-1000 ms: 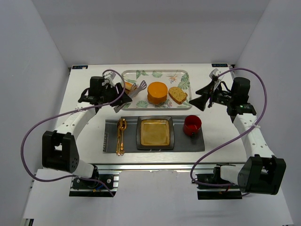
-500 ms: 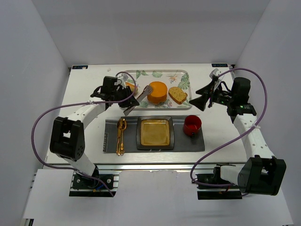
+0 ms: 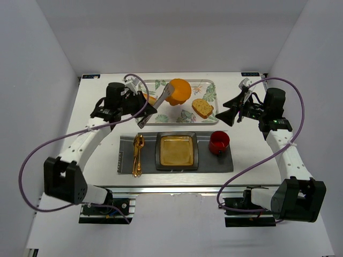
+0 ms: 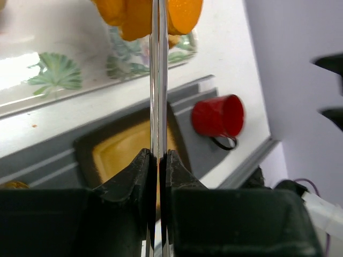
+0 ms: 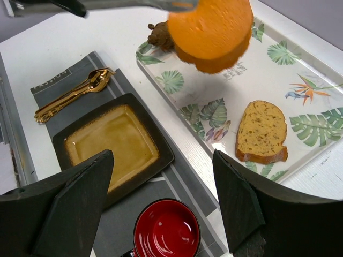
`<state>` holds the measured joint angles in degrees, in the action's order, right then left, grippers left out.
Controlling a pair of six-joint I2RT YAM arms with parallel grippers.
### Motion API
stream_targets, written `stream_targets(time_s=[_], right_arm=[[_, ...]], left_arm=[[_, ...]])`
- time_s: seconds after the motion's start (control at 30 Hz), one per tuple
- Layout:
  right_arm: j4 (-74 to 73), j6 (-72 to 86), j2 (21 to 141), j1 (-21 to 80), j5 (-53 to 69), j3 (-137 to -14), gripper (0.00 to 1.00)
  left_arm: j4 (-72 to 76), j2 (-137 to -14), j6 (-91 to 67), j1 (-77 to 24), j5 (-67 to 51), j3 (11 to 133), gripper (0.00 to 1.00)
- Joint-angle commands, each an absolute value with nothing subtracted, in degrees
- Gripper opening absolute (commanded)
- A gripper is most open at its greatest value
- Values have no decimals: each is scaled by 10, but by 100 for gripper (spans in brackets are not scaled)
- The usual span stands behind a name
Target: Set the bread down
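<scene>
Above the tray [image 3: 208,92], outstretched left gripper [image 4: 159,160] clamps tongs [image 3: 161,101] holding bread [image 3: 180,91]

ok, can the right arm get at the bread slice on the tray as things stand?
Probably yes. The right gripper is open beside the right end of the tray, where the slice lies uncovered. The bread, held up in the tongs, hangs further left.

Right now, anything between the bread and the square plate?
Nothing visible. The bread hangs in the tongs gripped by the left gripper, over the tray. Only the tray's low near rim lies between it and the bare plate. The bread slice and red cup sit off to the right.
</scene>
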<state>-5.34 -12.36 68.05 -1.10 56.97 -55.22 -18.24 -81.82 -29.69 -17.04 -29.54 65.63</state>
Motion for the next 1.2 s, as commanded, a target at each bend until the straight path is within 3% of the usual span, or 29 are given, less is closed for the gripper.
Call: stream_targets(time_s=[0.0,0.17,0.53,0.67,0.7,0.83,1.0,1.17], right_arm=[[-26,-118,672,-14,584,-558,79],[-26,-119,675,-14,588,-557,80],[-27,-111,692,-14,602,-570,80],[-31,-114,695,-14,603,-570,80],[-32,-116,695,-14,602,-570,80],[-41,-124,693,-14,599,-570,80],[-61,-138,692,-14,597,-568,80],[-90,-159,693,-14,564,-570,87]], left_arm=[[-228,-743,-294,-171,-344,661,0],[-340,-659,-265,-171,-409,586,0],[-396,-566,-255,-171,-456,461,1],[-395,-574,-252,-172,-459,435,24],[-399,-577,-244,-172,-454,433,39],[-441,-573,-225,-171,-403,454,58],[-446,-555,-236,-172,-370,482,62],[-465,-533,-251,-171,-297,543,61]])
